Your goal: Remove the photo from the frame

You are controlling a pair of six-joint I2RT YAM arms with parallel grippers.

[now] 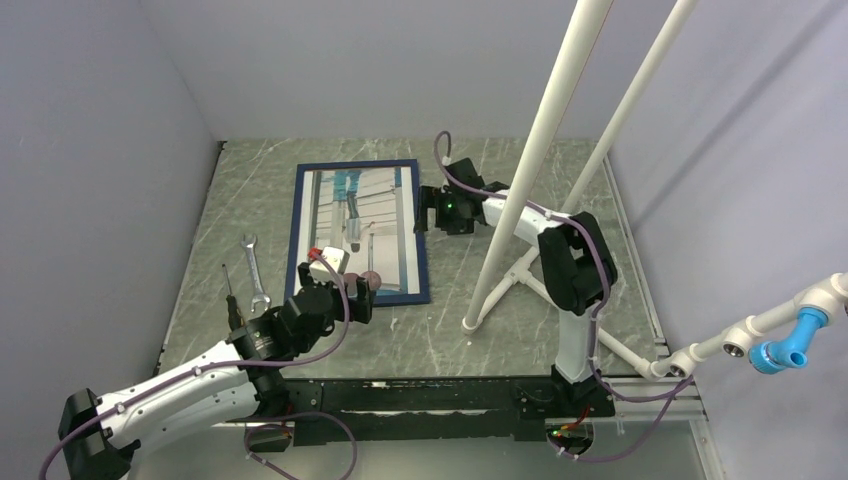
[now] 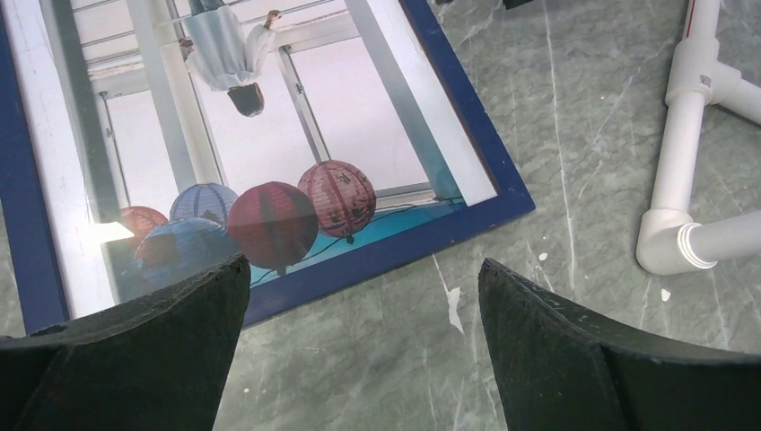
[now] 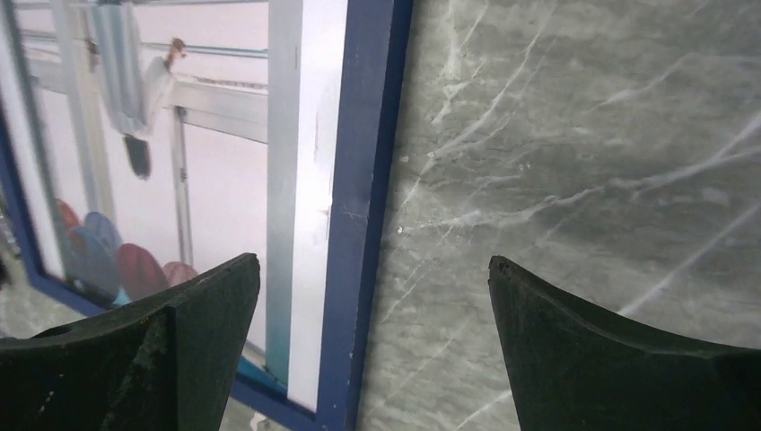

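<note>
The grey-green marbled table [image 1: 440,330] carries the dark blue frame [image 2: 386,256], lying flat toward 10 o'clock with the photo [image 1: 360,225] face up inside it. A wrench [image 1: 255,272] lies at 9 o'clock, and a white pipe stand [image 1: 478,305] rests at 4 o'clock.

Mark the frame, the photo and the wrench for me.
frame [image 2: 386,250], left wrist view, blue rail below the balls.
photo [image 1: 360,230], top view, pale middle of the print.
wrench [image 1: 254,271], top view, mid-shaft.
</note>
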